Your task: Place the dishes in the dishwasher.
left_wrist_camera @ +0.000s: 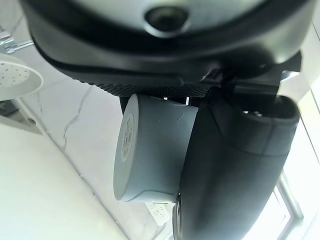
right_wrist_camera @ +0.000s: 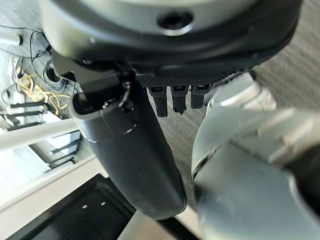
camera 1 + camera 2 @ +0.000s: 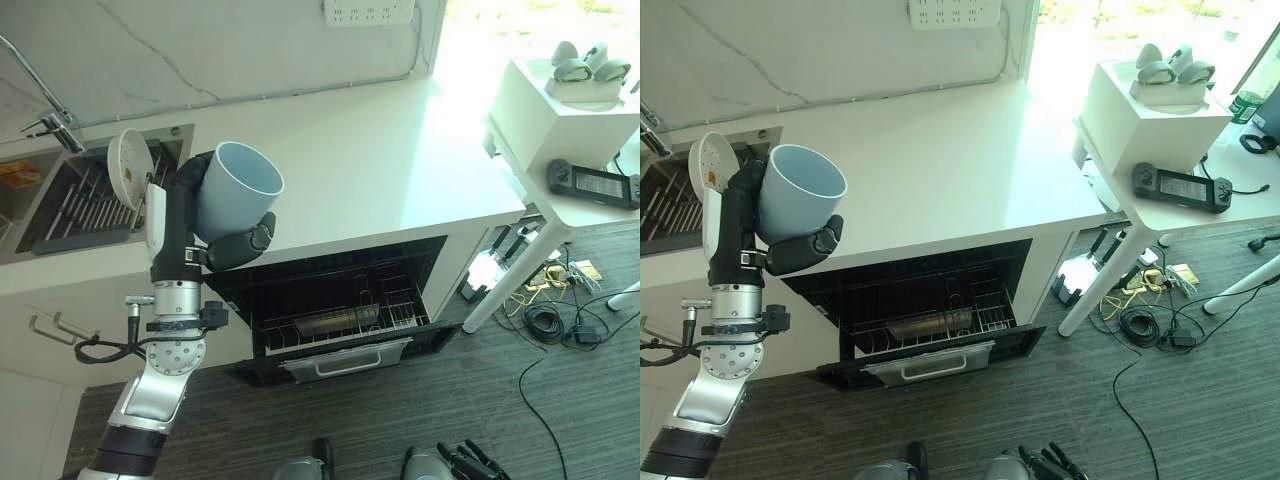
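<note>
Sink [image 3: 60,235]: at your 10 o'clock, set into the counter, with a rack inside it and a round white plate [image 3: 129,167] standing on edge at its right end.
Left hand [image 3: 215,240]: raised just right of the sink, fingers and thumb curled round the cup, the thumb crossing under its lower wall.
Cup [image 3: 236,188]: the dish in play; pale blue-grey, held tipped with its mouth facing up and to 1 o'clock, above the counter edge and over the left end of the open dishwasher.
How it handles: judge it as stiff, smooth and breakable ceramic, light enough for one hand. The glaze will slip, so keep the wrap round the wall, as in the left wrist view [image 1: 155,150], rather than pinching the rim.
Counter [image 3: 400,160]: white, running from 11 to 1 o'clock.
Dishwasher [image 3: 340,310]: at 12 o'clock below the counter, door down, wire rack [image 3: 330,322] pulled into view with free slots.
Next move: you need to lower the cup toward 12 o'clock and set it mouth down between the wires; a knock on the counter edge could chip it.
Right hand [image 3: 475,462]: low at 5 o'clock, hanging idle with fingers relaxed and slightly spread, holding nothing.
Side table [image 3: 570,130]: at 2 o'clock, well apart.
</note>
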You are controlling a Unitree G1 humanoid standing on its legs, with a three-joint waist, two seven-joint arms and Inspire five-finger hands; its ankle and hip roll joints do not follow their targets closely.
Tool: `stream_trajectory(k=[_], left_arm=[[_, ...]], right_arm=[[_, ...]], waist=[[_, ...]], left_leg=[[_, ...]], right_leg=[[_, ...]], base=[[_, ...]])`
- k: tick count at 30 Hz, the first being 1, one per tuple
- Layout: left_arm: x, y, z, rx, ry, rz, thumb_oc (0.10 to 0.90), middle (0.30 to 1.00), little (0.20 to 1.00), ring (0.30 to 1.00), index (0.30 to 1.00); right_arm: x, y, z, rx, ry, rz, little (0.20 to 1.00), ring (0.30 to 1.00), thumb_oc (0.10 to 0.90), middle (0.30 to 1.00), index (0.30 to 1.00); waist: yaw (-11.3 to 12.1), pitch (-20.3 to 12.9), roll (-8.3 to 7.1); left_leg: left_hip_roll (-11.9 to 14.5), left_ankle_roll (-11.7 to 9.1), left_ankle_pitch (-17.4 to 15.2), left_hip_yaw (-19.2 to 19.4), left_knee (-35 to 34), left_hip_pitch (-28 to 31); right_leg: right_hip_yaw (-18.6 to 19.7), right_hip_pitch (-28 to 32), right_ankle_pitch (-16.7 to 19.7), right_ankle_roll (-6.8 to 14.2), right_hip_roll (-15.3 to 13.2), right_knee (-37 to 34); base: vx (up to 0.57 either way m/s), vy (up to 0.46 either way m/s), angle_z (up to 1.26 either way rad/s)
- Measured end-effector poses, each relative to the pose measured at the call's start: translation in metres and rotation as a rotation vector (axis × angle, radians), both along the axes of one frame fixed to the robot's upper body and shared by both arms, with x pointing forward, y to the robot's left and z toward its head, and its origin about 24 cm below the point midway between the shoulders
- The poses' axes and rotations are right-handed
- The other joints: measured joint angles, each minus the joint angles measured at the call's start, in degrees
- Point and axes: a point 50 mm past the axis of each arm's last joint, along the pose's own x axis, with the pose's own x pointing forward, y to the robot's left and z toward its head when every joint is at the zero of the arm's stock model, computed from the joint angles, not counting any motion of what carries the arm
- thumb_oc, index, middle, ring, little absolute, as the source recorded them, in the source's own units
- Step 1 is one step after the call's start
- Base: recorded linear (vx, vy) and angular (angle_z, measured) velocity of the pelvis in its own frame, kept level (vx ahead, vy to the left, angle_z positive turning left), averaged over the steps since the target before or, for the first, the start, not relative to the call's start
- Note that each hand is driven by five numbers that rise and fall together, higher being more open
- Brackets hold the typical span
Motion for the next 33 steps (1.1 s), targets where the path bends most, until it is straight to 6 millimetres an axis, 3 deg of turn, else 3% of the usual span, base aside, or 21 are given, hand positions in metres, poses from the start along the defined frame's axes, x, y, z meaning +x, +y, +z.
stream_trajectory(k=[2,6,12,15,17,23,27,30,33], left_arm=[[0.001,-0.001,-0.001,-0.026,0.014,-0.02,0.4,0.3,0.3,0.3,0.3],[0.0,-0.002,-0.003,-0.025,0.023,-0.029,0.4,0.3,0.3,0.3,0.3],[0.001,-0.006,-0.007,-0.152,0.079,-0.138,0.4,0.3,0.3,0.3,0.3],[0.002,-0.015,-0.016,-0.323,0.099,-0.201,0.4,0.3,0.3,0.3,0.3],[0.002,-0.02,-0.02,-0.349,0.123,-0.248,0.4,0.3,0.3,0.3,0.3],[0.003,-0.037,-0.029,-0.422,0.155,-0.316,0.4,0.3,0.3,0.3,0.3],[0.004,-0.039,-0.03,-0.456,0.137,-0.268,0.4,0.3,0.3,0.3,0.3],[0.003,-0.039,-0.025,-0.417,0.074,-0.193,0.4,0.3,0.3,0.3,0.3],[0.004,-0.05,-0.021,-0.354,0.015,-0.152,0.4,0.3,0.3,0.3,0.3]], right_arm=[[0.009,-0.003,0.005,-0.03,-0.05,-0.053,0.9,0.9,0.8,0.9,0.9],[0.024,-0.019,0.019,-0.098,-0.158,-0.204,0.9,0.9,0.8,0.9,0.9],[0.059,-0.049,0.078,-0.277,-0.522,-0.388,0.9,0.9,0.8,0.9,0.9],[0.075,-0.054,0.122,-0.377,-0.702,-0.42,0.9,0.9,0.8,0.9,0.9],[0.088,-0.055,0.147,-0.451,-0.803,-0.425,0.9,0.9,0.8,0.9,0.9],[0.099,-0.053,0.19,-0.504,-0.998,-0.423,0.9,0.9,0.8,0.9,0.9],[0.103,-0.045,0.223,-0.503,-1.171,-0.321,0.9,0.9,0.8,0.9,0.9],[0.115,-0.03,0.256,-0.485,-1.354,-0.065,0.9,0.9,0.8,0.9,0.9],[0.137,-0.002,0.269,-0.284,-1.415,0.193,0.9,0.9,0.8,0.9,0.9]], waist=[[-0.4,-0.6,-0.78],[-1.6,-1.1,-1.68],[-4.2,-1.9,-2.59],[-5.8,-2.0,-2.75],[-7.6,-2.1,-3.26],[-10.9,-2.5,-3.46],[-12.3,-2.7,-2.84],[-12.2,-2.8,-2.72],[-10.7,-2.8,-2.7]], left_leg=[[0.0,0.3,-0.2,0.9,0.4,-0.4],[0.3,0.4,-0.3,2.0,0.6,-0.4],[1.6,0.1,-1.0,4.3,1.1,-0.4],[2.2,0.1,-1.5,5.9,1.6,-0.2],[2.7,0.0,-1.7,7.0,1.8,0.1],[3.8,-0.5,-3.1,10.9,2.3,1.7],[4.1,-0.5,-3.4,12.2,2.5,1.6],[4.4,-0.6,-3.5,12.8,2.6,1.9],[4.5,-0.5,-3.3,12.9,2.6,2.1]], right_leg=[[0.4,0.0,1.2,1.1,-0.1,-0.9],[1.2,-0.3,1.8,1.3,0.2,-1.3],[3.3,-1.3,2.5,1.0,1.4,-1.9],[5.3,-2.2,2.9,1.1,1.9,-2.1],[6.3,-2.3,3.6,1.0,2.4,-2.5],[10.0,-3.5,4.2,1.1,3.4,-2.8],[11.4,-4.3,4.4,1.1,3.8,-2.6],[11.9,-4.1,4.8,1.1,4.0,-2.5],[11.9,-3.7,5.2,1.0,4.1,-2.7]], base=[[0.01,0.055,-0.19],[0.01,0.016,-0.14],[0.0,-0.011,-0.2],[-0.01,-0.004,-0.33],[-0.01,0.008,-0.33],[0.0,0.012,-0.4],[0.0,0.023,-0.2],[0.0,0.008,-0.1],[0.0,-0.004,0.01]])
